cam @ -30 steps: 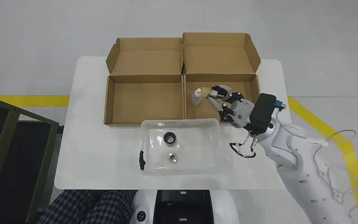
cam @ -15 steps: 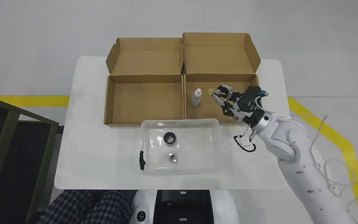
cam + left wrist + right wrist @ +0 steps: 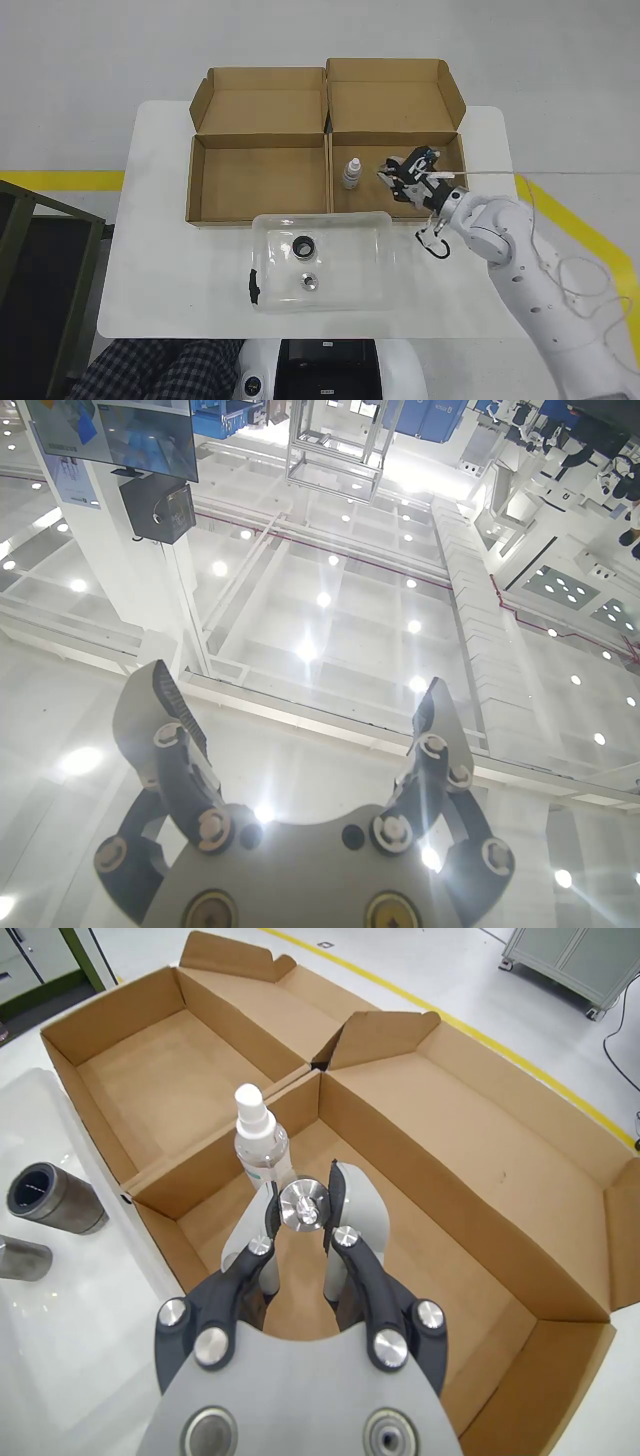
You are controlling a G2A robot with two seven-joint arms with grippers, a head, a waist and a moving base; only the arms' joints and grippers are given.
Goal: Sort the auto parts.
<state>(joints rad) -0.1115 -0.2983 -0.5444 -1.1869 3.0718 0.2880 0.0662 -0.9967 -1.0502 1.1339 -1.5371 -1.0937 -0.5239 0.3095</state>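
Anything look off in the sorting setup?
A spray bottle stands upright in the right-hand cardboard box, near the right claw gripping a round metal part. It looks unlike the metal cylinders in the clear bin.

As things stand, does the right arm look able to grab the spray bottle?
Probably not: the right gripper is shut on a round metal part, though the spray bottle stands upright close ahead, unobstructed.

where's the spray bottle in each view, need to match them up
top view: spray bottle upright in the right box, next to the left box.
left wrist view: faces the ceiling.
right wrist view: just beyond the right gripper and its metal part.
shared landmark: where the two boxes meet.
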